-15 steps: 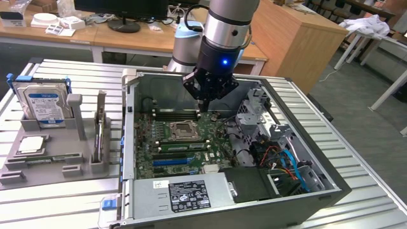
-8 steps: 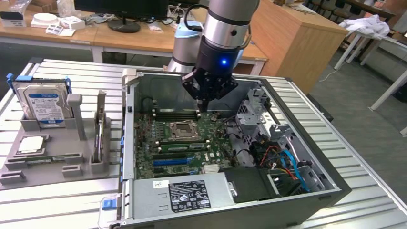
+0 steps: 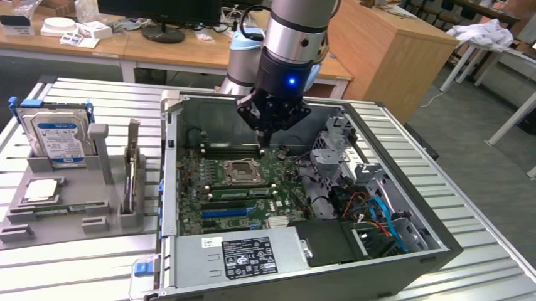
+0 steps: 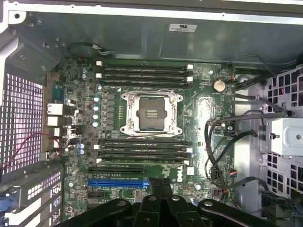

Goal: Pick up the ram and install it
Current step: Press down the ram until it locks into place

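In the exterior view, the gripper [image 3: 265, 145] hangs inside the open computer case [image 3: 435, 248], its dark fingers drawn together to a narrow tip well above the motherboard [image 3: 243, 188], near the memory slots [image 3: 230, 150] on the far side of the CPU socket [image 3: 240, 169]. Nothing shows between the fingers. On the exterior view's left, a grey holder [image 3: 75, 216] stands on the slatted table [image 3: 469, 207] beside the case; it carries a silver hard drive [image 3: 57, 135] with a blue label, standing upright, and an upright expansion card [image 3: 132, 166]. The ram [image 3: 54, 209] lies low in a slot along the front of that holder, a long thin green stick, well apart from the gripper. A silver-grey power supply [image 3: 243, 254] fills the near corner of the case. In the wrist view, the closed fingers [image 4: 161, 189] meet over the board just beside the blue expansion slot [image 4: 118, 182], holding nothing. The CPU socket [image 4: 151, 112] sits between 2 banks of memory slots [image 4: 144, 74], and black cables [image 4: 227, 142] loop beside the drive cage [image 4: 284, 137].
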